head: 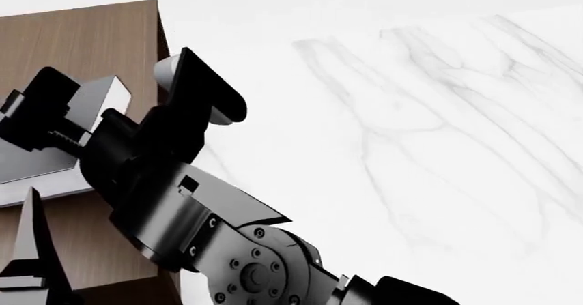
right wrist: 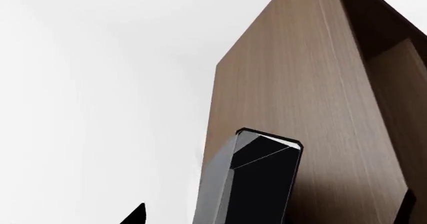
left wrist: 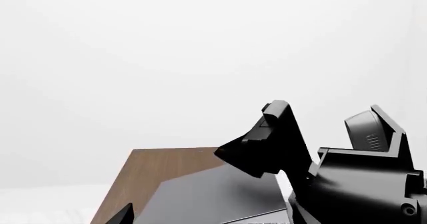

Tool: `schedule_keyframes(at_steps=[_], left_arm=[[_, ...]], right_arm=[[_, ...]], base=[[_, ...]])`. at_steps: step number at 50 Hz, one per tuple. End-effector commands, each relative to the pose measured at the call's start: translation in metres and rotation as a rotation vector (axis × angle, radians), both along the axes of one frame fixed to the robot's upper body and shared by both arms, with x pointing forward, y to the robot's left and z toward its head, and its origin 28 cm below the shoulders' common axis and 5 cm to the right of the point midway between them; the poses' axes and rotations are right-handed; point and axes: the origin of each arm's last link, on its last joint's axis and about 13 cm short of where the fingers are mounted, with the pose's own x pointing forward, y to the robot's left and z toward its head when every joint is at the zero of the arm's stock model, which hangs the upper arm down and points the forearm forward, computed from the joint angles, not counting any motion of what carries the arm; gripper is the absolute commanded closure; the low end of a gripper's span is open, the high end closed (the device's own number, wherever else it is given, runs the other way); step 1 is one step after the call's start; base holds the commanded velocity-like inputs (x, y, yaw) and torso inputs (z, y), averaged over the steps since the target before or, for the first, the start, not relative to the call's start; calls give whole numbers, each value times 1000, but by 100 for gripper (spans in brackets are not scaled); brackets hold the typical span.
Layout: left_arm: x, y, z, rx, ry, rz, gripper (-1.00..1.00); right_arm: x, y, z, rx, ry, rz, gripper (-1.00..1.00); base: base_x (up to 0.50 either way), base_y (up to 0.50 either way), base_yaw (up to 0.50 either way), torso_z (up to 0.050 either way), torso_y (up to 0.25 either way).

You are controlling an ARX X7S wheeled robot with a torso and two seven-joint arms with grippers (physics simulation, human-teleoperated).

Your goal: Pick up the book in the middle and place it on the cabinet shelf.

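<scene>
One dark grey book (head: 37, 158) lies flat on the cabinet shelf's (head: 87, 35) wood-grain top, near its front edge. The left gripper (head: 136, 93) hangs just in front of the book with fingers spread apart, grasping nothing. Whether the right gripper (right wrist: 257, 179), at the book's right edge, is released or clenched, I cannot tell.

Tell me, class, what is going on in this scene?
A two-armed robot is putting a dark grey book on top of a brown cabinet. The book lies flat on the cabinet's top, and the left gripper sits in front of it with its fingers spread apart, so it does not appear to be clamping the book. The right gripper is at the book's right edge; whether it is open cannot be told.
</scene>
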Motion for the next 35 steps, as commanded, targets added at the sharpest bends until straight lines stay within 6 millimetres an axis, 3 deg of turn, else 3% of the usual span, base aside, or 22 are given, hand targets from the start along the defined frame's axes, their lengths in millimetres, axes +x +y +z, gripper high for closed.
schedule_keyframes(at_steps=[1, 11, 18, 35], left_arm=[[0, 0, 0, 1, 0, -2, -100], [1, 0, -1, 1, 1, -1, -100], [1, -1, -1, 4, 2, -1, -100], [0, 0, 0, 8, 1, 2, -100]], right_arm=[[9, -8, 5, -11, -35, -36, -100], [15, -24, 11, -5, -40, -85, -100], [21, -46, 7, 31, -25, -169, -100], [25, -65, -2, 9, -17, -262, -100]], base=[[0, 0, 0, 0, 0], [0, 0, 0, 0, 0], [0, 0, 0, 1, 0], [0, 0, 0, 0, 0]])
